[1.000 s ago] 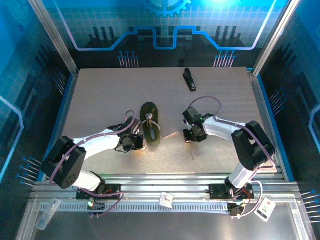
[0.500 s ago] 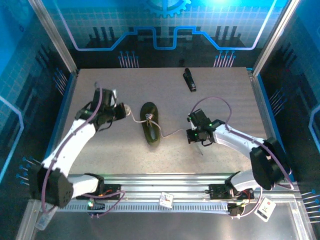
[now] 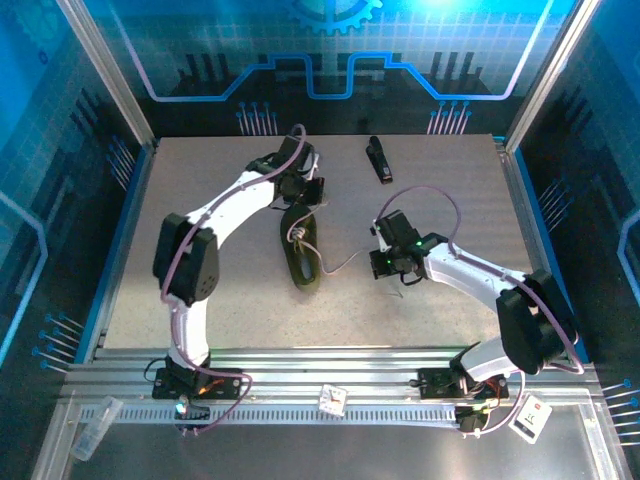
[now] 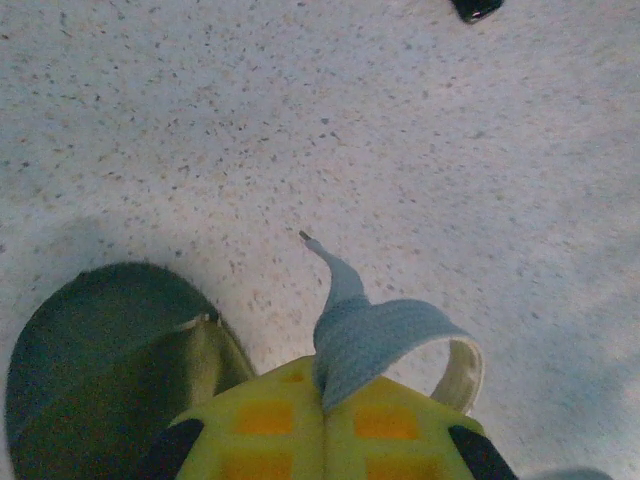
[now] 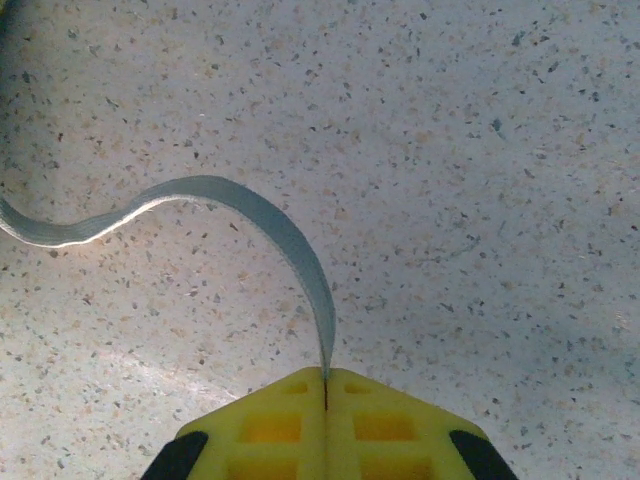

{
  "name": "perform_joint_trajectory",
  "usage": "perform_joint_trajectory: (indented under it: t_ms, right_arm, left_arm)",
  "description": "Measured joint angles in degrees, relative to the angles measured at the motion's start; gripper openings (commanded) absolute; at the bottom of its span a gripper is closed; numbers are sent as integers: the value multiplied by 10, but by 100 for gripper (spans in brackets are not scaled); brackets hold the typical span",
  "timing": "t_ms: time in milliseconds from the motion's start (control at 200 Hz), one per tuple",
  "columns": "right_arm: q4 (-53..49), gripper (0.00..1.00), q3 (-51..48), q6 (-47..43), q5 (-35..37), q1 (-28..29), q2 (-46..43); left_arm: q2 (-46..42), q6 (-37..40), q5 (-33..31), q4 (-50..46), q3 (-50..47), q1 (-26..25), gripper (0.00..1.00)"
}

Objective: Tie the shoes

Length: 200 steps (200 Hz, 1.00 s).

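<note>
Your left gripper (image 4: 323, 378) is clamped shut on one lace (image 4: 375, 335), with the shoe (image 4: 90, 360) just left of it — your right gripper (image 5: 325, 376) pinches the other lace end (image 5: 240, 200), which trails off to its left, so both ends look spread ready for crossing

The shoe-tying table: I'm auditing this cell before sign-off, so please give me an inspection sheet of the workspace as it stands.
Surface: speckled beige tabletop, no spills seen.
Job's things: dark olive-green flat shoe mid-table; whitish-grey laces knotted over it.
Clutter: small black oblong object at the far side, apart from the shoe.
Grippers: left gripper shut on a lace loop at the shoe's far end; right gripper shut on the second lace, right of the shoe.
Cables: purple cable looping over the right arm, clear of the laces.
Surroundings: blue-lit enclosure walls; aluminium rail along the near edge.
</note>
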Motion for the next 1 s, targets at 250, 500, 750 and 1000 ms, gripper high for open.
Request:
perform_joint_trajectory:
  t_ms: [250,500,750,1000]
  right_arm:
    - [-42,0,3,-23,21,-14,-16]
    - [-110,0,148,-70,24,-50,96]
    - [-202,0,493,-111,41,-40,327]
    - [-282,0,972,-122,21,37,575]
  left_arm:
    - [81,25,-13,-38,67,3,50]
    - [6,32,-12,-39,13,19,56]
    - [-257,2,-3,-9,-225,88,57]
    - [-461,-27,-4,-5,-419,125,61]
